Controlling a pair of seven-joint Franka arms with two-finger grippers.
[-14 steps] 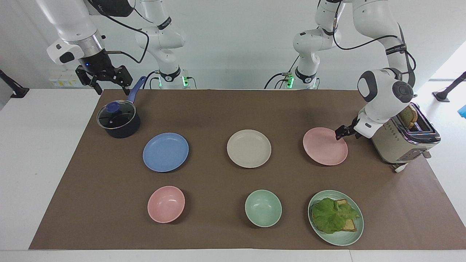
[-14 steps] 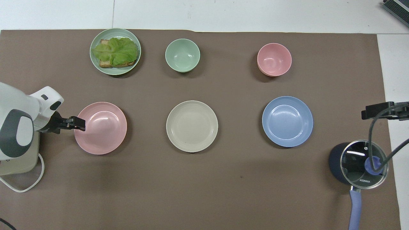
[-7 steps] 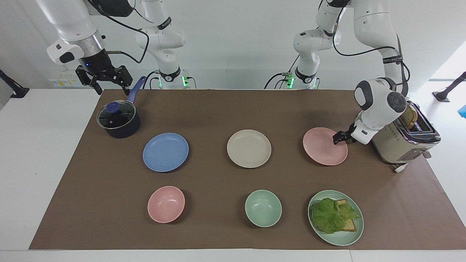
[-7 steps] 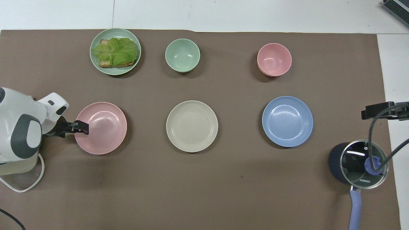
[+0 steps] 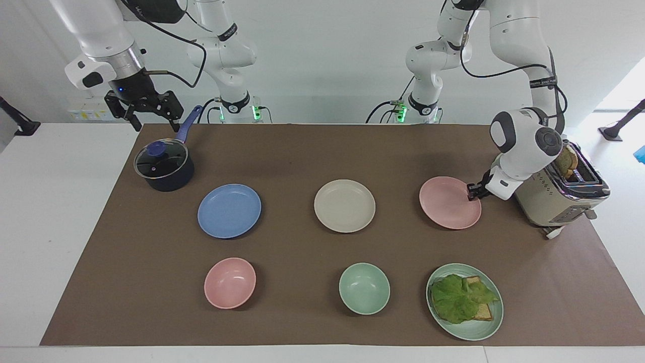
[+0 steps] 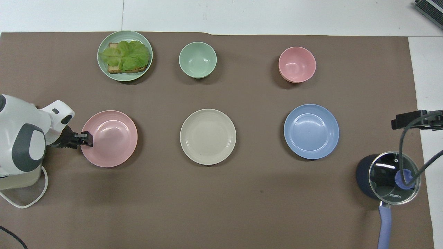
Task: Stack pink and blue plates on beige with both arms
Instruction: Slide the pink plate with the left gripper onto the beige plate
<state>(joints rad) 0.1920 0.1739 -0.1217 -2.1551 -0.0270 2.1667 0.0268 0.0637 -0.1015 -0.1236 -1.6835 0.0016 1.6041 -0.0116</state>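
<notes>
Four round matte plates, two bowls on bench (image 5: pixel 75 227). Left claw (image 5: pixel 472 191) closing on pale pink plate (image 5: pixel 448 204) rim; right claw (image 5: pixel 153 117) spread above black lidded saucepan (image 5: pixel 164 166).

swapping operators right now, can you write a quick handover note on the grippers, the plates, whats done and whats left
Left gripper: down at the rim of the pink plate, at the edge toward the toaster, fingers still closing on the rim; the plate lies flat on the mat.
Right gripper: open, waiting in the air above the pot.
Beige plate: mid-table, bare. Blue plate: beside it toward the right arm's end, untouched.
Done: nothing stacked yet.
Left: lift the pink plate onto the beige one, then the blue plate.
</notes>
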